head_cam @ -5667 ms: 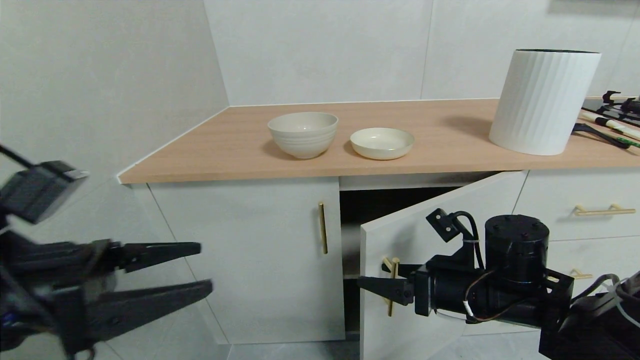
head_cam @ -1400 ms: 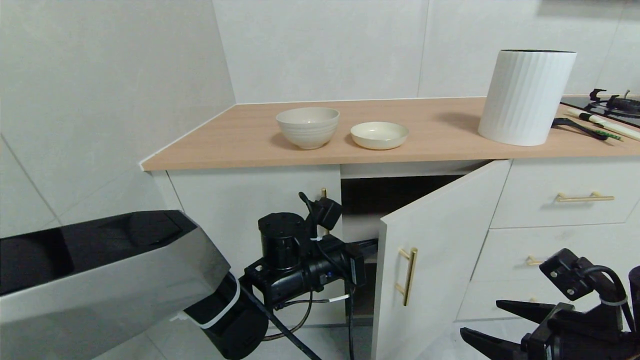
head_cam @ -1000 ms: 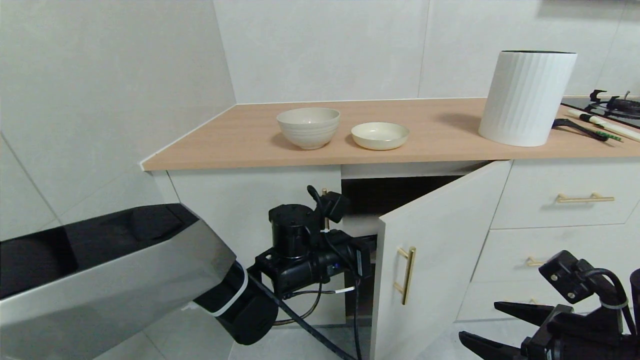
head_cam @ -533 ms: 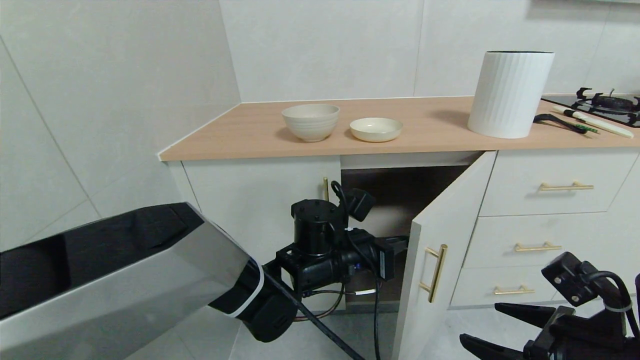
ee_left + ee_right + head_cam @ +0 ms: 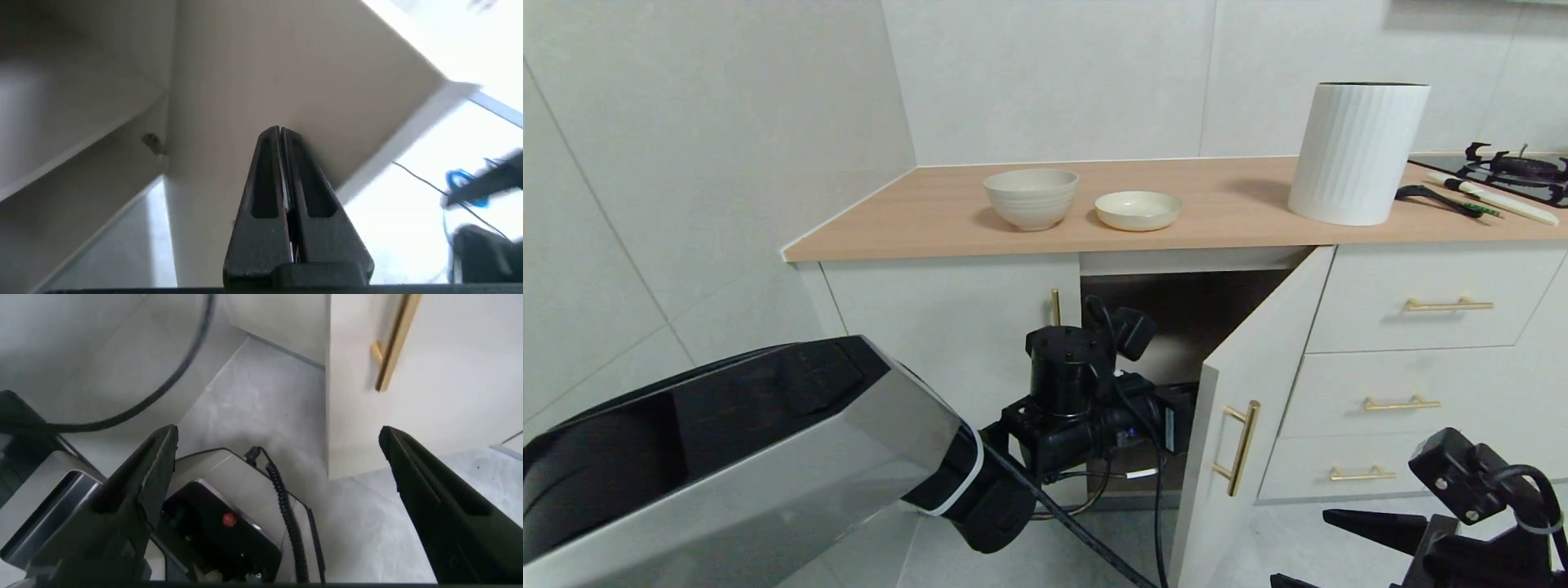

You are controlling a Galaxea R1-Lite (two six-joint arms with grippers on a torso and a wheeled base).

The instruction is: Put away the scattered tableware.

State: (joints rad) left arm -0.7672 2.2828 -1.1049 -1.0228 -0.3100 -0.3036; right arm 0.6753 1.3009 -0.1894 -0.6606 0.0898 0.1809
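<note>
Ribbed round bowl (image 5: pixel 1030 198) beside shallow smooth dish (image 5: pixel 1137 210) on woodgrain counter (image 5: pixel 931 220)

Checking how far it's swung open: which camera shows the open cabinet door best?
The head view: the cabinet door shows nearly whole, swung outward, its handle facing out. The right wrist view catches just its lower part and handle. The left wrist view shows pale panels that may be its inner side; I cannot tell.

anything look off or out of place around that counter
Nothing is spilled or broken. The bowl and shallow dish sit upright on the countertop, not stored; the cabinet door below stands open, the shut left gripper by its inner side.
</note>
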